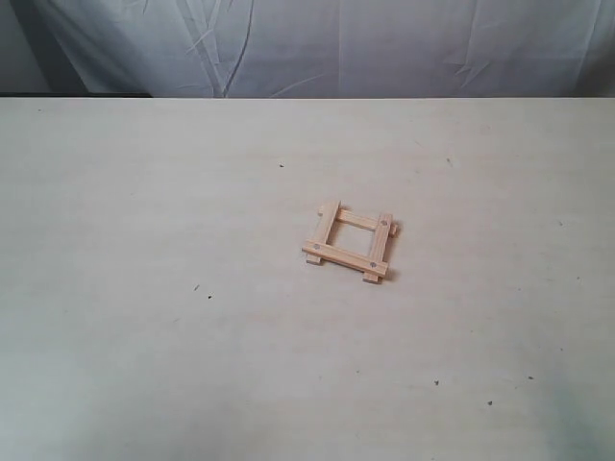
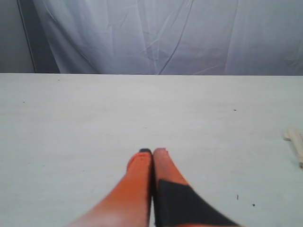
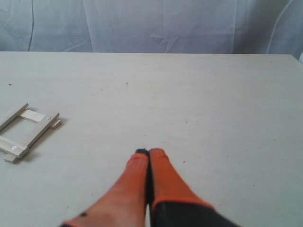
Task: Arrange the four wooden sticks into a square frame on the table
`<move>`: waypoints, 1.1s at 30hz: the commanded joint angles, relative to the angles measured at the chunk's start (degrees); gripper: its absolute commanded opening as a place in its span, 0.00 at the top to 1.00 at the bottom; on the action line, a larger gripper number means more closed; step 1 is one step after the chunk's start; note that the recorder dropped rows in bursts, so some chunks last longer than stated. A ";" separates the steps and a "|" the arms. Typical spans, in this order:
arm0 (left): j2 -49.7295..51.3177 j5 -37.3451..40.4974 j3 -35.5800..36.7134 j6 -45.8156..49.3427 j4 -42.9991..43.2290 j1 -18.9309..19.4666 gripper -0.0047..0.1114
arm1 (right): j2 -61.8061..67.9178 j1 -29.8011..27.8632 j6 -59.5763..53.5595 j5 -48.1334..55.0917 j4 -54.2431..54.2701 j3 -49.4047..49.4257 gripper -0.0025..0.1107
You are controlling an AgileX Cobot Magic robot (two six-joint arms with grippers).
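Observation:
The four wooden sticks lie overlapped at the corners as a small square frame (image 1: 350, 241) on the table (image 1: 144, 336), right of centre. Two of the strips show dark holes near their ends. The frame also shows in the right wrist view (image 3: 27, 132), and one corner of it at the edge of the left wrist view (image 2: 295, 142). My left gripper (image 2: 152, 152) is shut with nothing in it, well away from the frame. My right gripper (image 3: 149, 152) is likewise shut and empty, apart from the frame. Neither arm appears in the exterior view.
A crumpled white cloth backdrop (image 1: 384, 48) hangs behind the table's far edge. A few tiny dark specks (image 1: 197, 286) dot the tabletop.

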 commanded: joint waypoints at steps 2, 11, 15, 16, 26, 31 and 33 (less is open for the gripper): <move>-6.24 -3.40 3.99 -0.10 0.30 0.90 0.96 | -0.36 0.11 -0.21 -0.36 0.02 0.07 0.98; -6.83 0.44 3.99 -0.10 0.55 0.90 0.96 | -0.36 0.11 -0.21 -0.36 0.02 0.07 0.98; -6.83 0.44 3.99 -0.10 0.54 0.90 0.96 | -0.36 0.11 -0.21 -0.36 0.02 0.07 0.98; -6.83 0.17 3.99 -0.10 0.54 0.90 0.96 | -0.36 0.11 -0.21 -0.36 0.02 0.07 0.98; -6.83 0.06 3.99 9.52 -5.88 0.90 0.96 | -0.36 0.11 -0.21 -0.36 0.02 0.07 0.98; -6.83 0.06 3.99 4.94 -3.42 0.90 0.96 | -0.36 0.11 -0.21 -0.36 0.02 0.07 0.98; -6.83 0.06 3.99 4.41 -3.44 0.90 0.96 | -0.36 0.11 -0.21 -0.36 0.02 0.07 0.98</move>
